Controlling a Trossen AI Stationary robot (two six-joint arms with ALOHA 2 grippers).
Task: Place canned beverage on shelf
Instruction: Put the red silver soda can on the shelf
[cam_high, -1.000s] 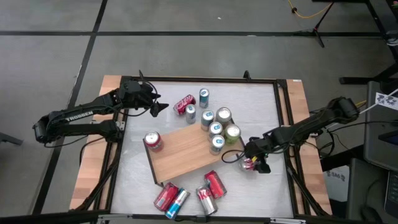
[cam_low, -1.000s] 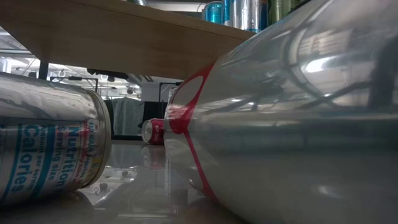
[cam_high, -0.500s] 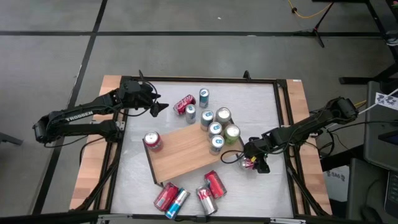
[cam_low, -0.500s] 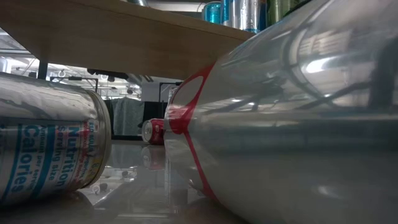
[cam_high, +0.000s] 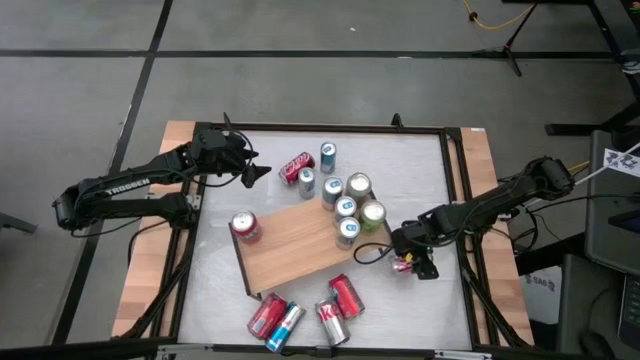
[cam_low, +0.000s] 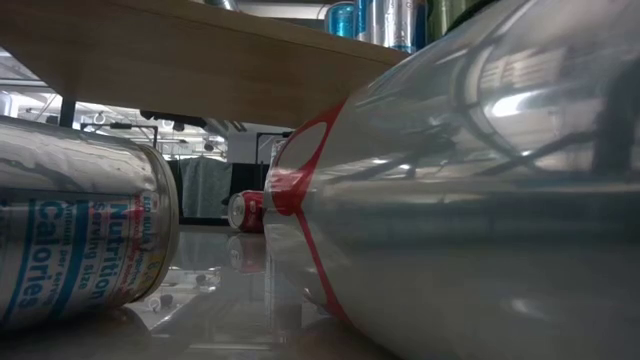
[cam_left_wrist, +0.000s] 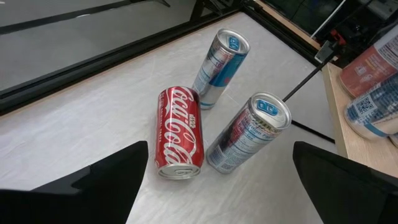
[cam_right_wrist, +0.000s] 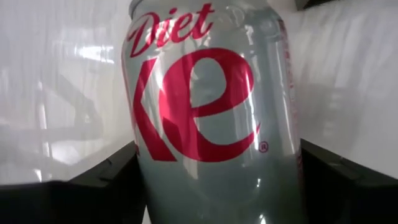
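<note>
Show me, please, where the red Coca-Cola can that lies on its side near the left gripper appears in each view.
High view: the red can lies at the table's far side, ahead of the left gripper.
Low view: a small red can shows far off under the shelf; whether it is the same one cannot be told.
Left wrist view: the can is near the middle.
Right wrist view: not in it.
Shared landmark: the blue-topped slim can touching it.

We see two dark, slender, jointed arms; the left arm (cam_high: 130, 185) bears white "TROSSEN" lettering on its link, and the right arm (cam_high: 500, 205) is matte black, each ending in a pincer with broad black fingers (cam_left_wrist: 93, 186).
</note>
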